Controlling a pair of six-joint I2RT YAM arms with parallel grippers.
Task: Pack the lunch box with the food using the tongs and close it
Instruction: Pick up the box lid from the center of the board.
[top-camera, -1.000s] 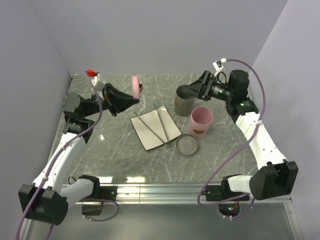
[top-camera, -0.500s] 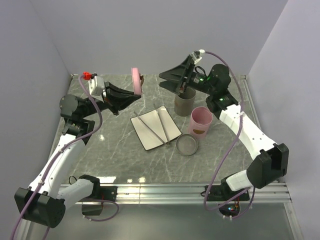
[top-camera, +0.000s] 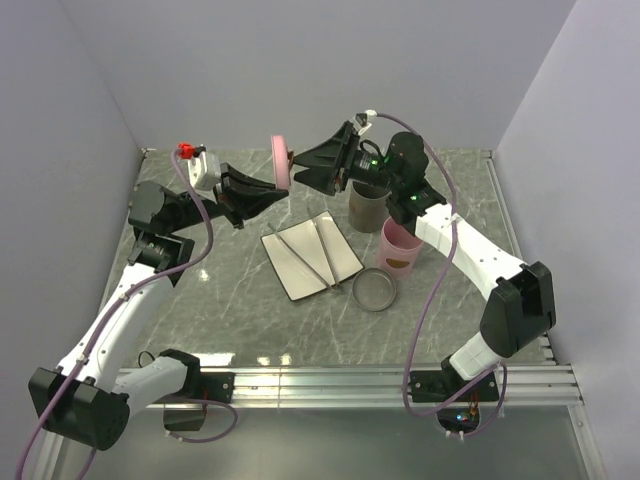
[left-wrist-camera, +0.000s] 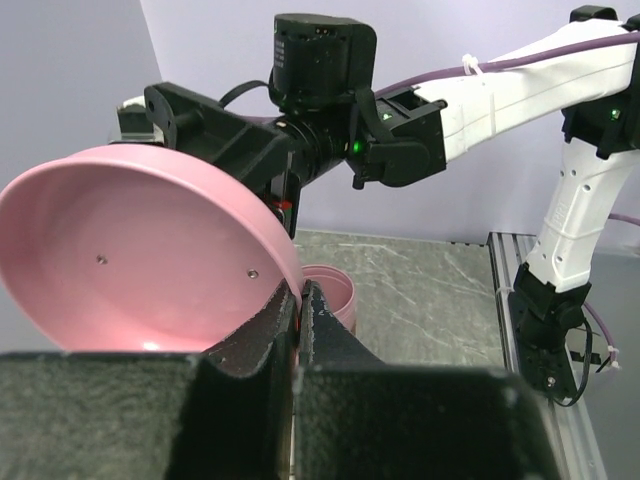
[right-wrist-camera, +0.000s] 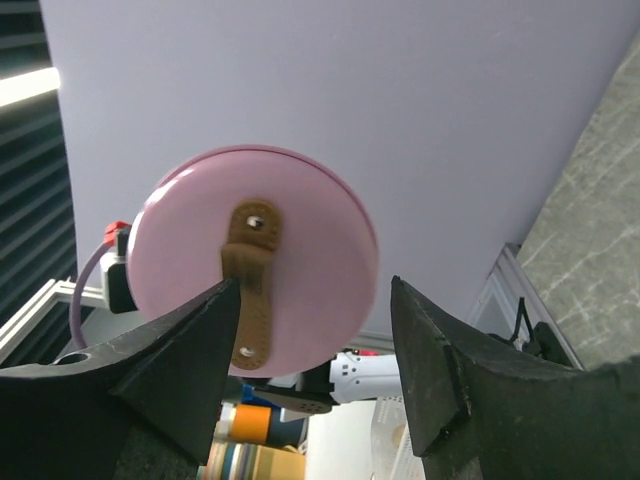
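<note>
Above and behind the white plate (top-camera: 343, 258), the left end effector (left-wrist-camera: 299, 300) is clamped on the pink lid (top-camera: 277, 160) by its rim; the right end effector (right-wrist-camera: 315, 286) stands open, empty, facing it. On the plate lie the tongs (top-camera: 324, 252).

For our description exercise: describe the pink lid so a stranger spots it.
Find the grey marble table, then look above its far edge. The left gripper holds a round pink lid there; unlike the pink cup on the table, it is flat, brown-strapped.
</note>
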